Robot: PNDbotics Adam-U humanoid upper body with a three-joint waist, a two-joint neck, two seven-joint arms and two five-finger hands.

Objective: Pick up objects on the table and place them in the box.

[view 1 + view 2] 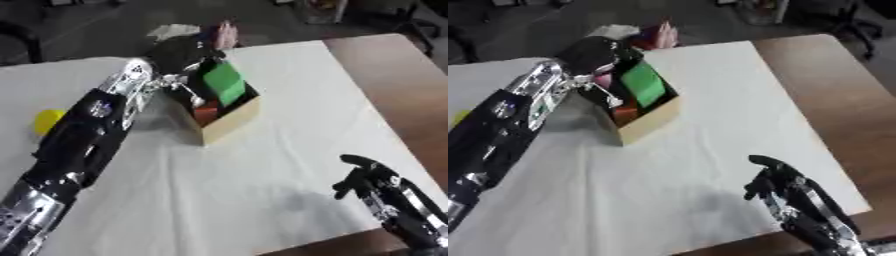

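A small tan box (234, 119) stands on the white table (262, 190), a little beyond its middle. A green block (225, 83) leans upright inside it, with something red-orange (206, 111) low beside it. In the right eye view a bit of pink (605, 80) shows at the box's left rim. My left hand (179, 52) hangs over the box's far-left corner; what it holds, if anything, is hidden. A yellow object (47, 120) lies on the table at the far left, beside my left forearm. My right hand (372, 181) hovers open near the lower right corner.
The white cloth ends at the right on a bare brown tabletop (398, 85). Past the far edge lie a pink-red thing (227, 34) and something whitish (172, 31). My left arm (87, 135) crosses the table's left part.
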